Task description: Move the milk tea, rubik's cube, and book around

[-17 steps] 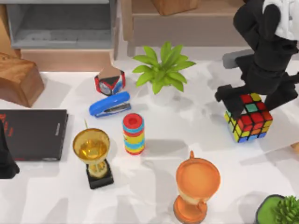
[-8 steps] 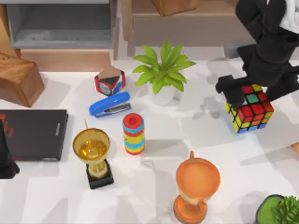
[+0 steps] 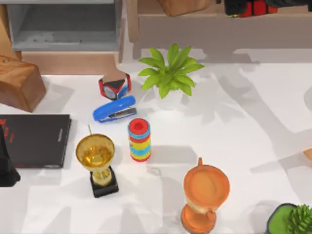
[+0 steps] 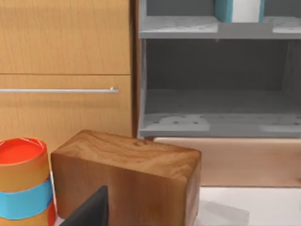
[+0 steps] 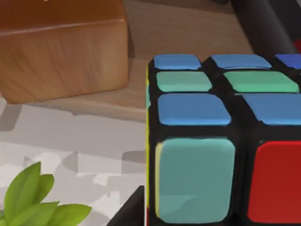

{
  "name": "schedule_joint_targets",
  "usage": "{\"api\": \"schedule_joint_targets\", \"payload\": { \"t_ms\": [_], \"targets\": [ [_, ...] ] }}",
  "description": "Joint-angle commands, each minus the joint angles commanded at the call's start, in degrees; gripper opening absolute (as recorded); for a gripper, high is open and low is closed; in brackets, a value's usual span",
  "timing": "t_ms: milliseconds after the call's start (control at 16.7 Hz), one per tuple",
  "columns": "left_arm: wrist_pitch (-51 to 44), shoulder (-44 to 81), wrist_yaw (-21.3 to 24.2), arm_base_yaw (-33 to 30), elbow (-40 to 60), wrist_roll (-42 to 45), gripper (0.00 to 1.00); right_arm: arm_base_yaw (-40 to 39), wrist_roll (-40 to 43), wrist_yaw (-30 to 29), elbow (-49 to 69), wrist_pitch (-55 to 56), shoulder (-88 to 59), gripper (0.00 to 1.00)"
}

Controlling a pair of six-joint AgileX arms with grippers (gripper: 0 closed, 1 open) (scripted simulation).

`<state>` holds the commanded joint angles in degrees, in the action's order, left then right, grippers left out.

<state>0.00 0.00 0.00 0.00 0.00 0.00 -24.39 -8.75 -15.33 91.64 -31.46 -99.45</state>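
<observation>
Rubik's cube (image 5: 221,141) at the far right, over the wooden shelf (image 3: 195,24)
Right gripper (image 3: 251,6) jaws look clamped on the cube, one dark finger (image 5: 129,214) beside it; left jaws: cannot tell; no writing readable.

Your top view looks down at a slant on the table (image 3: 234,131) from well above. Your left wrist view faces level toward the grey shelf (image 4: 216,84), close behind the wooden block (image 4: 136,183), which the top view (image 3: 19,83) shares. Your right wrist view sits tight against the rubik's cube (image 5: 221,141).
</observation>
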Motion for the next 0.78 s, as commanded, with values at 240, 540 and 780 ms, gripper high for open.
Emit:
{"api": "schedule_joint_targets", "payload": {
  "t_ms": [240, 540, 780],
  "targets": [
    [0.0, 0.0, 0.0, 0.0, 0.0, 0.0, 1.0, -3.2, 2.4, -8.3, -0.8, 21.3, 5.3, 0.0],
    [0.0, 0.0, 0.0, 0.0, 0.0, 0.0, 1.0, -4.5, 7.1, -15.0, -2.0, 35.4, 4.6, 0.0],
    [0.0, 0.0, 0.0, 0.0, 0.0, 0.0, 1.0, -4.6, 7.8, -15.8, -2.2, 36.9, 4.1, 0.0]
  ]
}}
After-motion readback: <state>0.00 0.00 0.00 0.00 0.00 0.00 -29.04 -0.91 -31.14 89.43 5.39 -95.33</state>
